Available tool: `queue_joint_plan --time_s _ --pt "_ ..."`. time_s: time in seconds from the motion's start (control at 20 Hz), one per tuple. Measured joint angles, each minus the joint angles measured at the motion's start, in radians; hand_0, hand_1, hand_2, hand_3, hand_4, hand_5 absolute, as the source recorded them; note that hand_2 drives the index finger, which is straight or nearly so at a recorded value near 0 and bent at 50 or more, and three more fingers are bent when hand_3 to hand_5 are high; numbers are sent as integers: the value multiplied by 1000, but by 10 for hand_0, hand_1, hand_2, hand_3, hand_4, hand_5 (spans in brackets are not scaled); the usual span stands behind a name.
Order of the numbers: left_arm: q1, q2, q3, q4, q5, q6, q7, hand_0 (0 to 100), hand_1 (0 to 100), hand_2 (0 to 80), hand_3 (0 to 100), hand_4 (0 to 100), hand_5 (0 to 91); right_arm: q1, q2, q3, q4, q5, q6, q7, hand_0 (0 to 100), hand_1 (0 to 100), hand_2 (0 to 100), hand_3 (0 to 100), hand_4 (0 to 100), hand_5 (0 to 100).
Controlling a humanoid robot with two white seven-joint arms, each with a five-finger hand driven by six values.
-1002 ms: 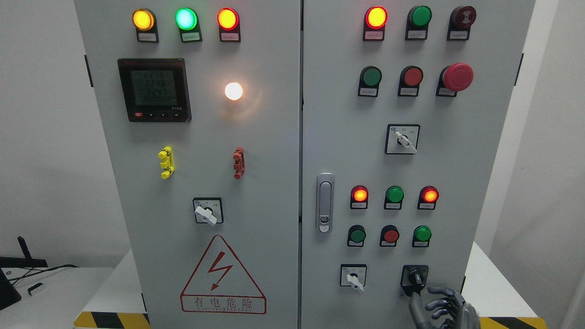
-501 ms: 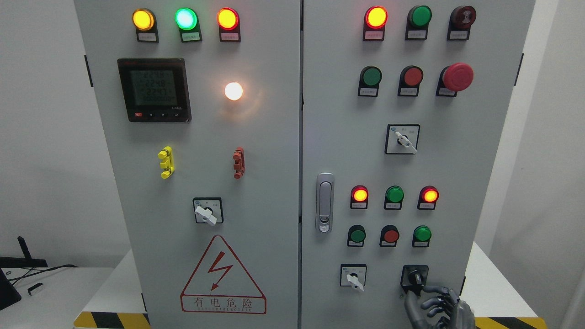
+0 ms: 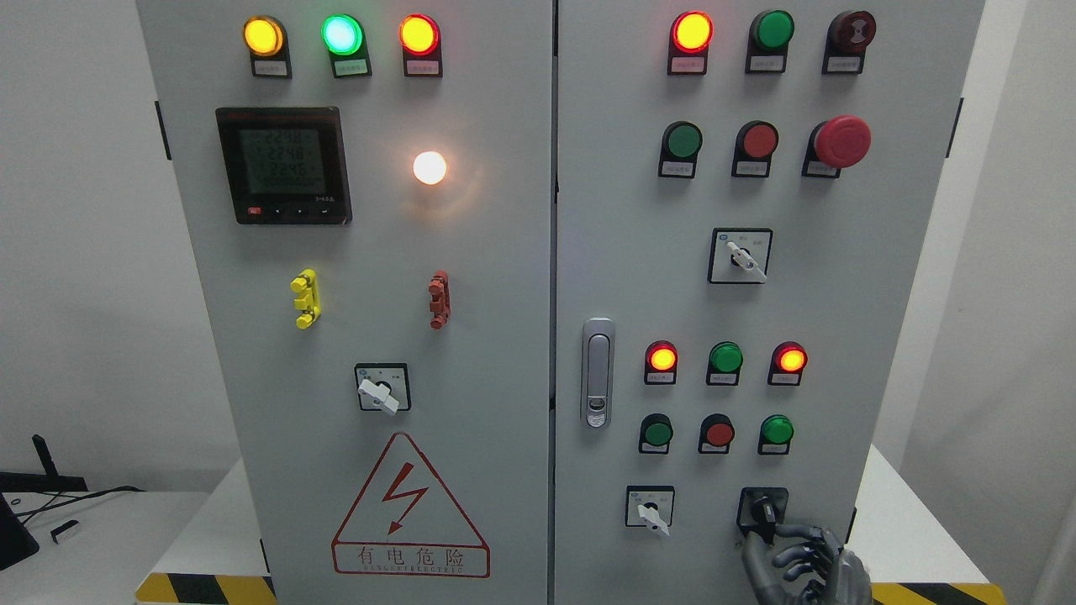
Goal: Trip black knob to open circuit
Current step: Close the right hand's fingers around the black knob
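The black knob (image 3: 763, 509) sits on its black square plate at the lower right of the grey cabinet's right door (image 3: 622, 252), with its handle pointing up and a little left. My right hand (image 3: 769, 542) rises from the bottom edge just below and right of it. The thumb (image 3: 751, 559) stands up under the plate's left corner. The index fingertip (image 3: 779, 529) reaches to the plate's lower edge. The other fingers are loosely curled and nothing is grasped. The left arm is out of sight.
A white selector switch (image 3: 650, 509) sits left of the knob, with a row of green and red push buttons (image 3: 719, 433) above. A door latch (image 3: 597, 372) is at the door's left edge. A yellow-black striped edge (image 3: 933, 593) runs along the base.
My right hand has shifted left and slightly up toward the knob. Its fingers have drawn in, with the index tip now at the plate's lower edge. The knob's handle looks unchanged.
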Motion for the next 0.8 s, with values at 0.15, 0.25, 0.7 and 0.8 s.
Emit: queue_joint_plan --time_s 0.15,0.25,0.7,0.8 --pt "0 0 0 0 0 0 0 120 389 0 0 0 0 -2 0 0 1 0 11 0 286 725 492 749 807 947" --pt "0 0 0 0 0 0 0 120 389 0 0 0 0 -3 0 1 2 0 14 0 287 725 494 751 808 947" --pt "0 0 0 0 0 0 0 120 389 0 0 0 0 -9 0 2 4 -2 16 0 292 725 497 762 811 949" --pt "0 0 0 0 0 0 0 120 389 0 0 0 0 -10 0 2 4 -3 16 -1 292 725 498 764 812 950"
